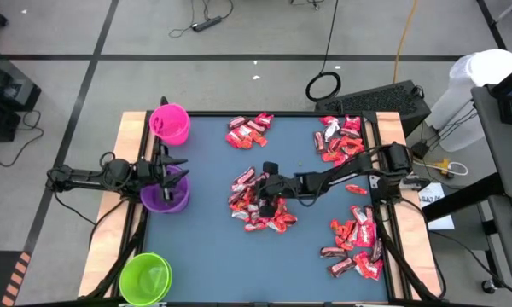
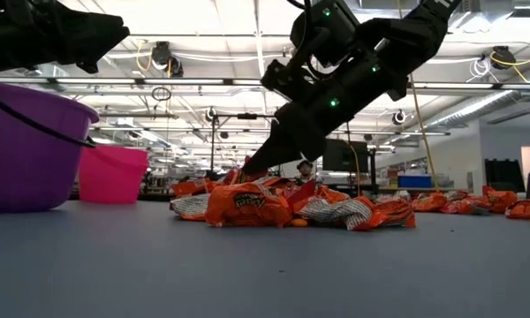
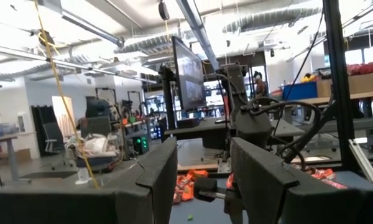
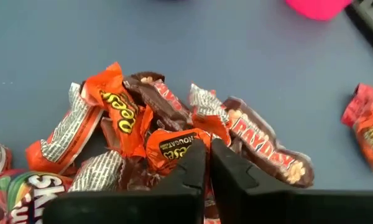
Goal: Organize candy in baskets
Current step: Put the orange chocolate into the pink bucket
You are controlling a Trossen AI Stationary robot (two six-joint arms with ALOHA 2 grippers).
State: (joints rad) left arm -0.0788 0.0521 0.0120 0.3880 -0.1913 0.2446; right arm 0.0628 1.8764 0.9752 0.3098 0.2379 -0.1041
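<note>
Candy (image 1: 258,203) in four heaps on the surface; pink (image 1: 170,124), purple (image 1: 165,194), green (image 1: 145,278) baskets upright along one edge.

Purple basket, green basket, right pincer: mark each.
Purple basket (image 1: 172,201), high view, its rim.
Green basket (image 1: 145,278), high view, inner wall.
Right pincer (image 4: 207,154), right wrist view, between its fingertips.

Blue surface (image 1: 196,239) with pale wooden side strips. Candy (image 1: 260,205) heaped at centre, more piles toward twelve, one and four o'clock. Pink basket (image 1: 170,124) at ten, purple basket (image 1: 165,194) at nine, green basket (image 1: 145,277) at seven.
</note>
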